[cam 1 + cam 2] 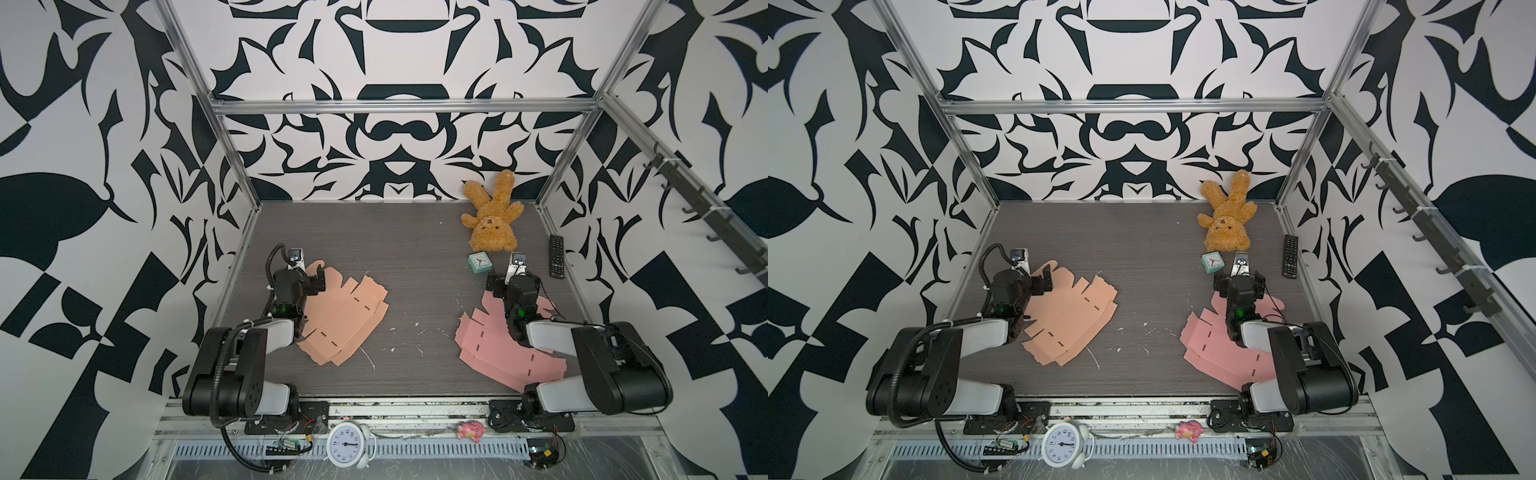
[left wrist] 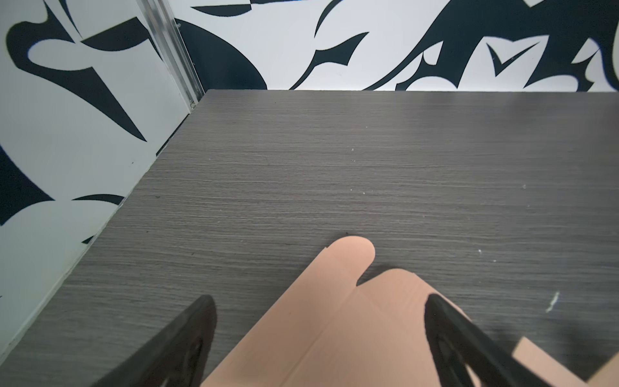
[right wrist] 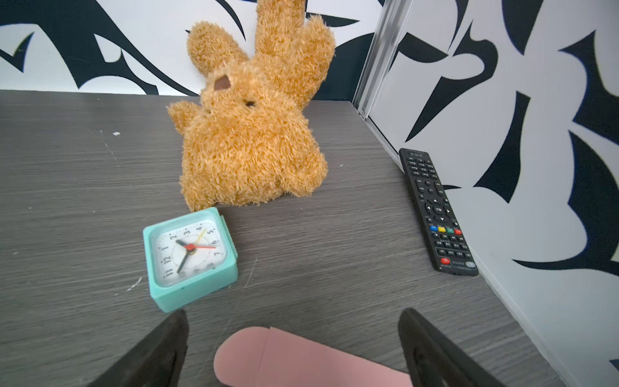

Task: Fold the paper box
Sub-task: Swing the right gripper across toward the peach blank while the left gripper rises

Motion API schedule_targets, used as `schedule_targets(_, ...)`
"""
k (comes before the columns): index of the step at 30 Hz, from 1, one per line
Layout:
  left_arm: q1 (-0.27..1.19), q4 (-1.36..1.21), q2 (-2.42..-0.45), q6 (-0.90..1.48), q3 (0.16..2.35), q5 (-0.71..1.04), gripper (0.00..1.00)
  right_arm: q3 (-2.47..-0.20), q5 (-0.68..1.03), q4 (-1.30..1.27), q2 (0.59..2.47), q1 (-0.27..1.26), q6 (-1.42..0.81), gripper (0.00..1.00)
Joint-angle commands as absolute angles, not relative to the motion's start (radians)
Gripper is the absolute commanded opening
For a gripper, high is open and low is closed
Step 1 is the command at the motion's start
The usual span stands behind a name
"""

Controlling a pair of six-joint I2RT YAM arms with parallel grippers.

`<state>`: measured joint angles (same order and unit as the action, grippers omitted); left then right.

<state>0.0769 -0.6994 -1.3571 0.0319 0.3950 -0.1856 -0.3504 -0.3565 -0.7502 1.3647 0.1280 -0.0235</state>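
Observation:
Two flat, unfolded paper box blanks lie on the dark wood table. The peach blank [image 1: 345, 316] [image 1: 1071, 320] is on the left, and my left gripper [image 1: 305, 274] [image 1: 1034, 278] hovers open over its far rounded tab. In the left wrist view that tab [image 2: 335, 318] lies between the spread fingers of the gripper [image 2: 320, 301], untouched. The pink blank [image 1: 482, 345] [image 1: 1217, 349] is on the right, partly hidden under my right arm. My right gripper [image 1: 514, 282] [image 1: 1239, 284] [image 3: 294, 315] stands open above its rounded tab [image 3: 284, 358], holding nothing.
A brown plush bear [image 1: 492, 216] [image 3: 254, 134] leans at the back right wall. A teal square clock [image 1: 480, 262] [image 3: 189, 258] sits just ahead of the right gripper. A black remote [image 1: 557, 255] [image 3: 435, 211] lies along the right wall. A white alarm clock [image 1: 345, 444] and a pink toy [image 1: 471, 430] rest on the front rail.

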Motion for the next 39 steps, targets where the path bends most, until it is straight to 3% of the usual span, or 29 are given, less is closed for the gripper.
schedule_targets(1,0.083,-0.434,-1.225,0.101,0.468,-0.123,0.99,-0.455,-0.318,-0.489,1.241,0.130,-0.076,0.99)
schedule_targets(5,0.146,-0.227,-1.142,0.169,0.559,-0.033,0.99,-0.600,-0.289,-0.113,1.158,0.142,-0.279,0.99)
schedule_targets(9,0.209,-0.105,-1.098,0.307,0.609,0.055,0.99,-0.689,-0.204,0.097,1.145,0.207,-0.386,1.00)
schedule_targets(14,0.236,0.058,-1.064,0.520,0.681,0.278,0.99,-0.781,0.027,0.267,1.188,0.346,-0.465,1.00)
schedule_targets(20,0.239,0.114,-1.082,0.642,0.710,0.424,0.99,-0.808,0.078,0.244,1.260,0.606,-0.576,1.00)
schedule_targets(26,0.239,0.116,-1.090,0.665,0.708,0.494,0.99,-0.851,0.174,0.145,1.401,0.726,-0.608,0.98)
schedule_targets(32,0.239,0.130,-1.080,0.622,0.721,0.563,0.99,-0.881,0.258,-0.006,1.528,0.773,-0.635,0.73)
schedule_targets(39,0.239,0.141,-1.054,0.606,0.730,0.612,0.99,-0.904,0.307,-0.116,1.634,0.790,-0.669,0.63)
